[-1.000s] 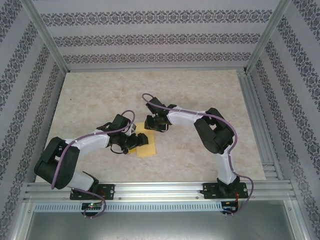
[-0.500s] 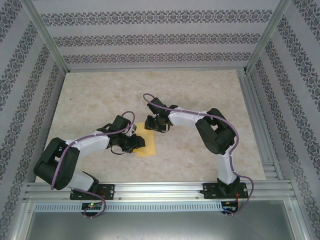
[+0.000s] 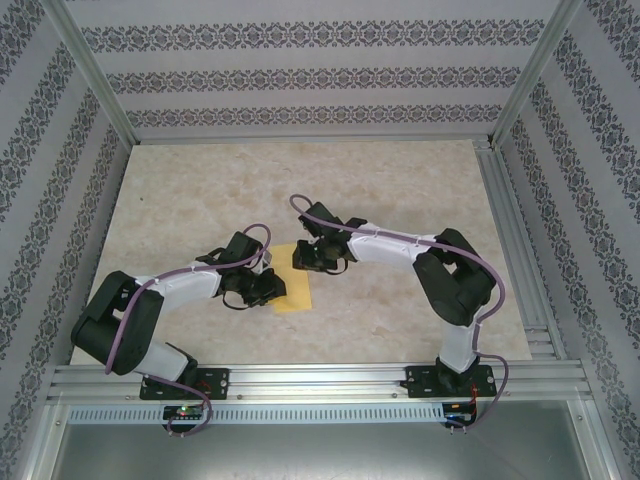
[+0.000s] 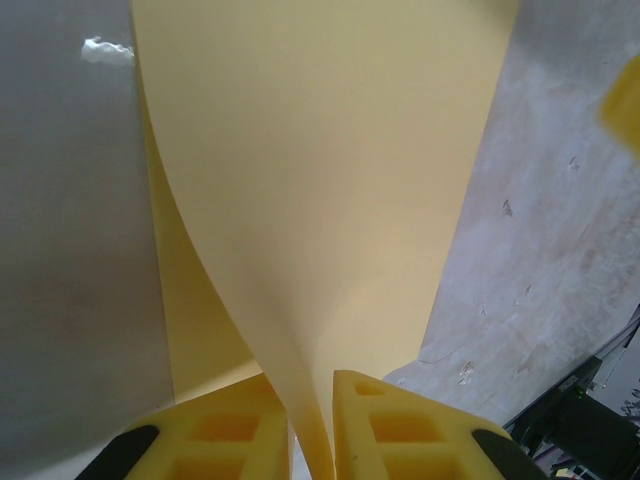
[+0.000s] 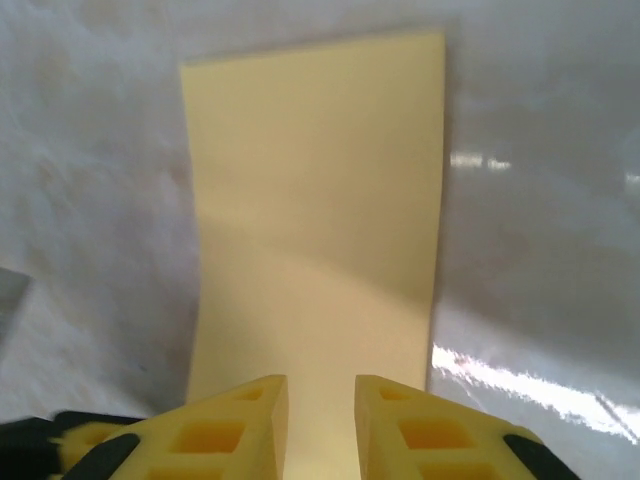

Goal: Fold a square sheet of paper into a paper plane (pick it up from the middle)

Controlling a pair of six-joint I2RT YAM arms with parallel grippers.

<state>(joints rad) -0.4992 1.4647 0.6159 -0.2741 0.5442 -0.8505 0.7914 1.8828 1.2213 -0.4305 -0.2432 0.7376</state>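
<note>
One fold seems made, most left; paper (image 3: 295,293) is clamped by left hand (image 4: 312,432); state of right hand (image 5: 320,430) cannot be told.

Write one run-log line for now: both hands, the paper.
left hand: shut on paper sheet | right hand: at sheet edge, grip unclear | sheet: curved upward
</note>
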